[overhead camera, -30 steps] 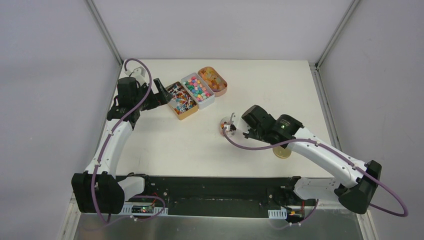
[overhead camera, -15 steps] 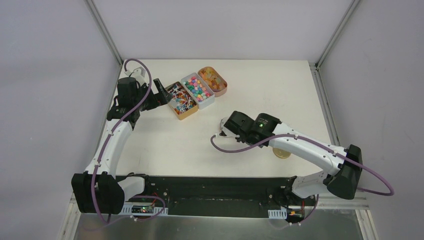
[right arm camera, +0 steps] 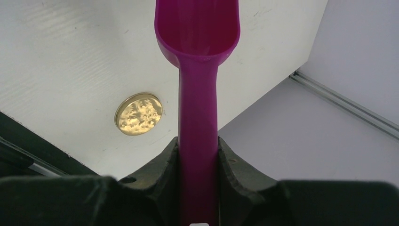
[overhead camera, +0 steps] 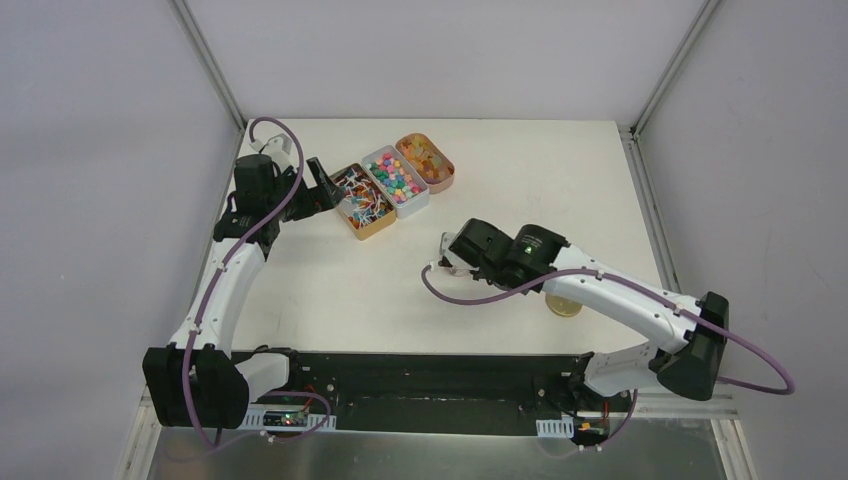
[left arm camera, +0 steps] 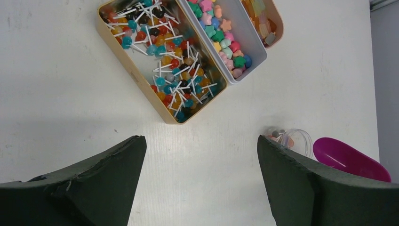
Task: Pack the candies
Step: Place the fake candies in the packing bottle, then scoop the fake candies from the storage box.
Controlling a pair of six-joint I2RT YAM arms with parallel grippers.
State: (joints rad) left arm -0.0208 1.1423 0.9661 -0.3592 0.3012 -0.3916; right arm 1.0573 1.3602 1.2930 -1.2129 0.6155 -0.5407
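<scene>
The candies (left arm camera: 169, 61) are tiny ball sweets on white sticks, heaped in a yellow tin (left arm camera: 134, 77); the heap also shows in the top view (overhead camera: 362, 200). My left gripper (left arm camera: 200, 141) is open and empty, hovering just near of the tin, at its left in the top view (overhead camera: 318, 186). My right gripper (right arm camera: 197, 150) is shut on the handle of a magenta scoop (right arm camera: 197, 28), whose bowl looks empty. The scoop (left arm camera: 348, 160) lies next to a small clear jar (left arm camera: 294, 139) holding a few candies. In the top view the right gripper (overhead camera: 462, 252) covers the jar.
A white tray of star-shaped sweets (overhead camera: 396, 180) and a pink tray of gummies (overhead camera: 425, 162) sit right of the tin. A gold round lid (overhead camera: 563, 303) lies near the right forearm and shows in the right wrist view (right arm camera: 139, 113). The wall rail runs along the right.
My right arm has swung left and rolled its wrist, so it now covers the clear jar in the top view. It barely moved in the last half second. The left arm stayed still.
</scene>
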